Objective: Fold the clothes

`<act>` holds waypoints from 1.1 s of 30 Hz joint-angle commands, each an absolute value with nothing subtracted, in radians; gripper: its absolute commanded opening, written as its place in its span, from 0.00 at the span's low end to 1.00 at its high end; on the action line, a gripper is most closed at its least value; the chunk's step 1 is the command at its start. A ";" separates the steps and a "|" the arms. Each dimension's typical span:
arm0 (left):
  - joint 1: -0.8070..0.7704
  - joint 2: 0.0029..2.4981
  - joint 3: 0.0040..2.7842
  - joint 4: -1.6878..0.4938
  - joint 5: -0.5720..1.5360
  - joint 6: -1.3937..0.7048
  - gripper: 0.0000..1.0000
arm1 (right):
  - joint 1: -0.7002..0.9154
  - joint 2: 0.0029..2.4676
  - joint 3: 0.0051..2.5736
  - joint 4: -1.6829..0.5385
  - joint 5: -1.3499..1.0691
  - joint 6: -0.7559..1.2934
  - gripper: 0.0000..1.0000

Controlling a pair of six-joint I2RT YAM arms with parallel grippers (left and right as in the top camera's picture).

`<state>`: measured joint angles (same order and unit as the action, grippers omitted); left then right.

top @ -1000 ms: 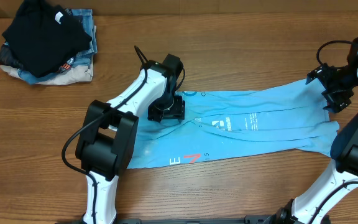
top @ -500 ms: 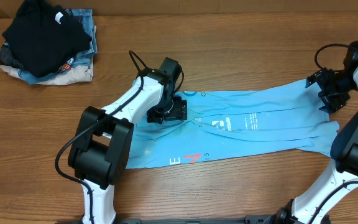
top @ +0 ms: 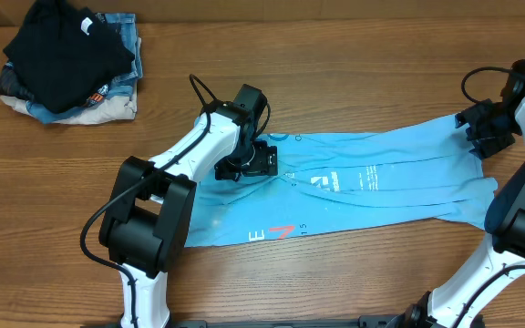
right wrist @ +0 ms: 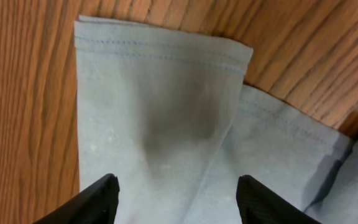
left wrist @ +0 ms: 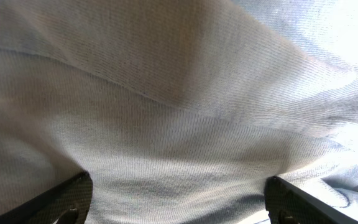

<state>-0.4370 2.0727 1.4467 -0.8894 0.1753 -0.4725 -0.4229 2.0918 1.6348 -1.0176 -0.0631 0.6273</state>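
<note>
The light sky-blue T-shirt (top: 372, 182) lies folded into a long strip across the table, its red and white lettering (top: 283, 232) near the front left. My left gripper (top: 261, 162) is open and pressed down on the shirt's upper left part; cloth (left wrist: 179, 124) fills the left wrist view between the finger tips (left wrist: 174, 193). My right gripper (top: 483, 137) is open over the shirt's far right corner. In the right wrist view the hemmed end (right wrist: 160, 106) lies flat on the wood between the fingers (right wrist: 178, 186).
A pile of folded clothes with a black garment (top: 62, 50) on top of denim and beige pieces (top: 108, 100) sits at the back left. The wooden table (top: 354, 82) shows around the shirt. Both arm bases stand at the front edge.
The right gripper has moved slightly down over the shirt's right corner. The left gripper has opened wider; the shirt lies much the same.
</note>
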 commanded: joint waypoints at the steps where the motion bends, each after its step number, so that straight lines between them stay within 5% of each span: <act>1: -0.432 2.134 1.394 -0.875 0.149 -0.472 0.92 | -0.423 2.088 1.614 -1.002 -0.037 0.642 0.61; 15: -0.432 2.134 1.394 -0.874 0.146 -0.472 0.92 | -0.447 2.089 1.542 -0.915 0.009 0.667 0.52; 33: -0.432 2.134 1.394 -0.866 0.147 -0.472 0.93 | -0.452 2.090 1.480 -0.820 -0.020 0.667 0.52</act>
<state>-0.4374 2.0720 1.4460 -0.8864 0.1761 -0.4728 -0.4511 2.0918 1.4841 -0.8322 -0.0128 0.6586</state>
